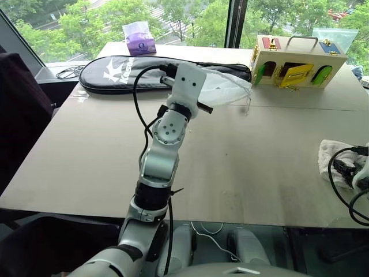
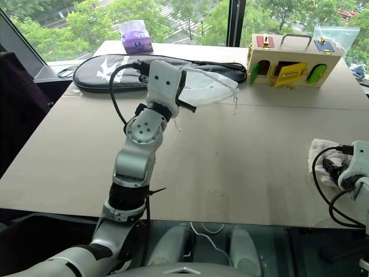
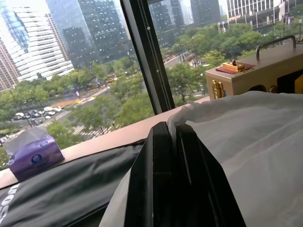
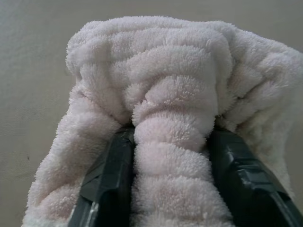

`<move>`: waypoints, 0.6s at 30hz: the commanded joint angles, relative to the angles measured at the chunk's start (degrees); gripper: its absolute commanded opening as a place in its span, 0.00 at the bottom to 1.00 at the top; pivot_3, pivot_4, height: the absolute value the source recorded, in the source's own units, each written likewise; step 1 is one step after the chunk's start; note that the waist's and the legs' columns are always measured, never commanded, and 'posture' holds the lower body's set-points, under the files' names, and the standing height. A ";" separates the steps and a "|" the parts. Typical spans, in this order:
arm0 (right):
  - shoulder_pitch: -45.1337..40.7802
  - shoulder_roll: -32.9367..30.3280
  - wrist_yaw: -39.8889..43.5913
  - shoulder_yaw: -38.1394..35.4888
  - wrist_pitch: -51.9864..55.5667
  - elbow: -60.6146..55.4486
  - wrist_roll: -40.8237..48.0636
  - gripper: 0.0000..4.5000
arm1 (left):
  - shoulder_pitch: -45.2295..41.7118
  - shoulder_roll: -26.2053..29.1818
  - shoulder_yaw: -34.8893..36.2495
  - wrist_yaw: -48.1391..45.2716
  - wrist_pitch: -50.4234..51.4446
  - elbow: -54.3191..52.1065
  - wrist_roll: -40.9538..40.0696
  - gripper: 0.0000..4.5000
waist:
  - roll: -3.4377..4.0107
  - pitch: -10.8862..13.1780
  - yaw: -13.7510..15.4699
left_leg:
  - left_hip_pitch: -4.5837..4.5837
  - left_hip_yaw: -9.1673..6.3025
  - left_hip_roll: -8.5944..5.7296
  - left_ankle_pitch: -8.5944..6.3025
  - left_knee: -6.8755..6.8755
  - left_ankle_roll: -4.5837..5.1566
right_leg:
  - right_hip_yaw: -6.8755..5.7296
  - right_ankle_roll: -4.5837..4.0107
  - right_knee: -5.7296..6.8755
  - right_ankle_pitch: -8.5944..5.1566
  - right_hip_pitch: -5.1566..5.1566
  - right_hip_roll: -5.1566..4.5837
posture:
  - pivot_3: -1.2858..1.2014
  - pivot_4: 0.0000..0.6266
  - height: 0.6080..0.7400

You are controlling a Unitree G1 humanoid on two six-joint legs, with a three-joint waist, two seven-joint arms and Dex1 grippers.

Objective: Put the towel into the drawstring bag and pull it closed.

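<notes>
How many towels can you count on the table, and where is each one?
1. The towel lies near the table's front right edge, bunched between the jaws of the right gripper. More could be hidden inside the drawstring bag.

Silver jointed arm (image 1: pixel 158 156), white wrist housing (image 1: pixel 189 83), black cables, black fingers (image 4: pixel 106 182)

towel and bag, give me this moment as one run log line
left hand: shut on drawstring bag, held up | right hand: pinching towel on table | towel not yet bagged
</notes>
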 commanded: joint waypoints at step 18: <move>-4.59 2.36 14.68 -2.34 2.13 -20.15 22.18 0.01 | -0.32 -2.55 2.16 -8.61 7.57 -0.09 -14.70 0.00 | 0.81 0.46 -1.13 | -0.03 0.13 0.09 0.00 0.01 0.00 | 0.14 0.01 0.07 0.01 -0.13 0.04 | 0.52 0.24 1.00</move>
